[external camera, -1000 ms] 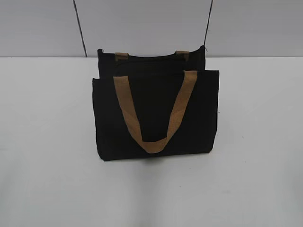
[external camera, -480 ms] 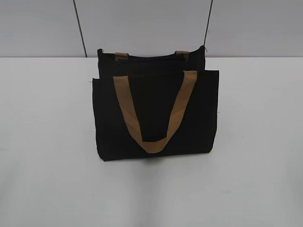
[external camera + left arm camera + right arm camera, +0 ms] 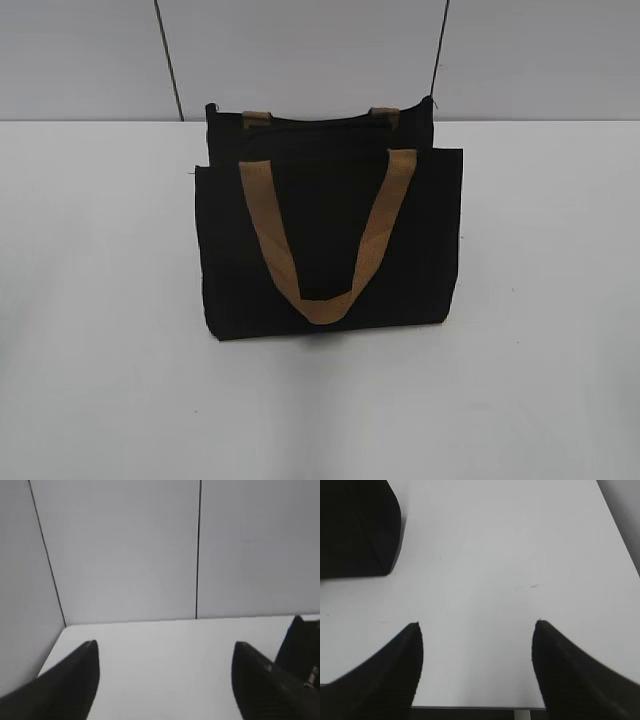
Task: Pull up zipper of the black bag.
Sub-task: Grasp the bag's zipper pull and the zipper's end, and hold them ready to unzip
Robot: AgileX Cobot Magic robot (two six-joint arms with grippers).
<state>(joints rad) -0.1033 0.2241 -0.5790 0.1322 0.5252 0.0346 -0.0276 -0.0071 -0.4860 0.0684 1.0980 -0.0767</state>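
The black bag (image 3: 327, 240) stands upright in the middle of the white table in the exterior view, with a tan handle (image 3: 322, 240) hanging down its front. Its top gapes between the front and back panels. The zipper runs along the top edge (image 3: 320, 124), and I cannot make out its pull tab there. No gripper shows in the exterior view. My left gripper (image 3: 165, 643) is open and empty, with a corner of the bag (image 3: 299, 642) at its right. My right gripper (image 3: 476, 623) is open and empty, with the bag (image 3: 355, 530) at the upper left.
The white table (image 3: 100, 320) ends at a grey panelled wall (image 3: 300, 50) just behind the bag. The table's front edge (image 3: 470, 707) lies below my right gripper. A small pale bit (image 3: 313, 676) shows on the bag's corner in the left wrist view.
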